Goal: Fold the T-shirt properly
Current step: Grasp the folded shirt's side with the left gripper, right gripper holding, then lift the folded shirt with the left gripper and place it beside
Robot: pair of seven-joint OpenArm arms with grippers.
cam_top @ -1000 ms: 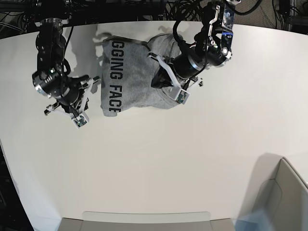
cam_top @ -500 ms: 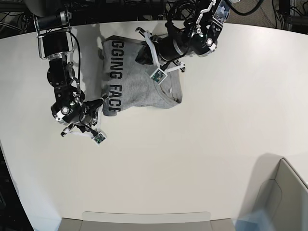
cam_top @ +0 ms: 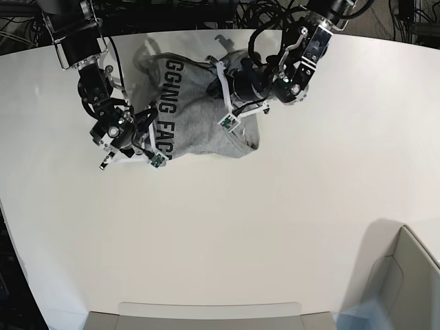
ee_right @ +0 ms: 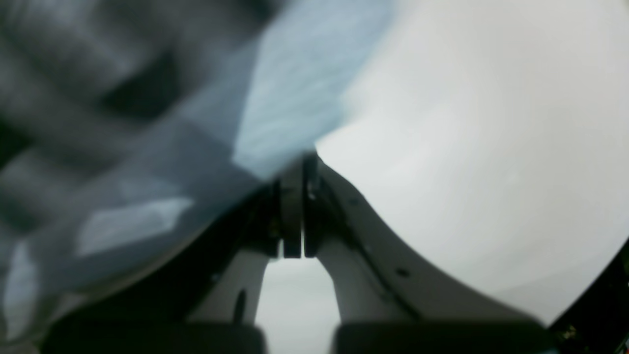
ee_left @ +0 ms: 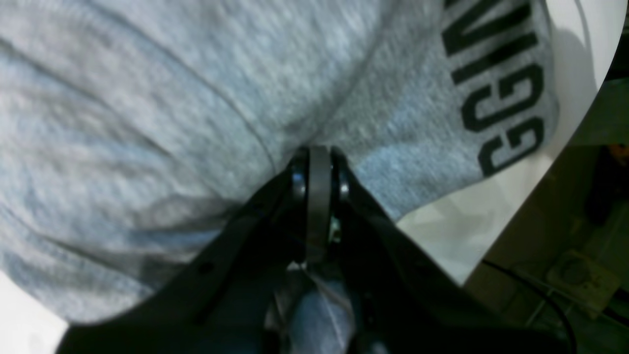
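Observation:
The heather-grey T-shirt (cam_top: 199,127) lies bunched at the back middle of the white table (cam_top: 227,227), with black lettering along its left side. My left gripper (cam_top: 218,93) is on top of the shirt near its back edge. In the left wrist view the gripper (ee_left: 319,164) is shut on a fold of the grey cloth (ee_left: 162,98), beside the lettering (ee_left: 501,83). My right gripper (cam_top: 154,132) is at the shirt's front left edge by the letters. In the blurred right wrist view it (ee_right: 295,164) is shut, with the shirt's edge (ee_right: 295,93) at its tips.
A grey bin (cam_top: 405,275) stands at the front right corner. A grey tray edge (cam_top: 206,315) runs along the front. Cables and dark frames (cam_top: 206,10) sit behind the table's back edge, close to both arms.
My right gripper has moved from off the shirt's left side up to its lettered front edge. My left gripper has moved from the shirt's right front toward its back middle. The shirt is more bunched.

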